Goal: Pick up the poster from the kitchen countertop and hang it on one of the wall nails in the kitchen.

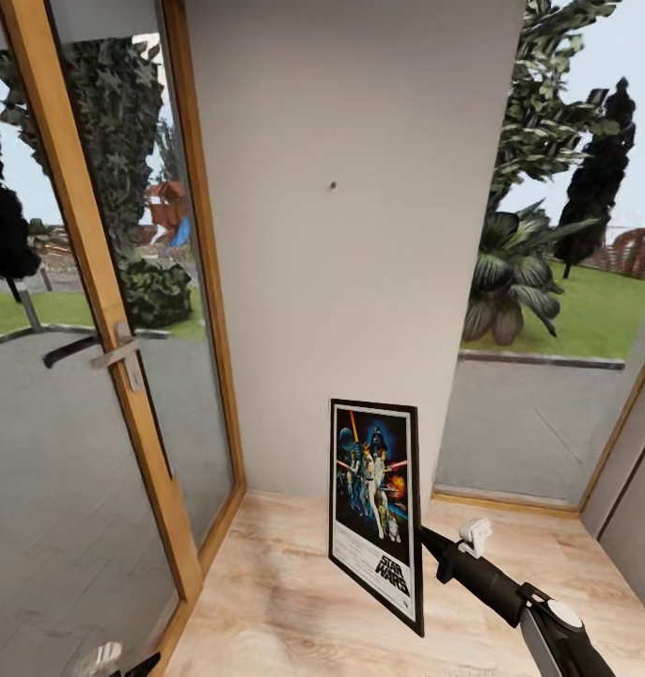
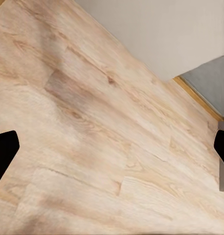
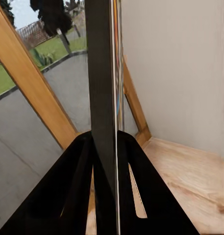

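One thin, stiff framed poster (image 1: 377, 508) stands upright above the wooden floor (image 1: 285, 602), pinched edge-on at its right side by the right end effector (image 3: 106, 171), likely light but prone to swing, well below the wall nail (image 1: 332, 185).

The poster (image 1: 376, 511) is held upright in the air above the floor, its black frame and white inner border around colourful figures on dark blue space art, the "STAR WARS" title low on its face. It faces out from the pale wall behind it and stands turned a little, its lower corner nearest. High above it on that wall sits the nail (image 1: 332, 185), a tiny dark dot, well apart from the frame's top edge.
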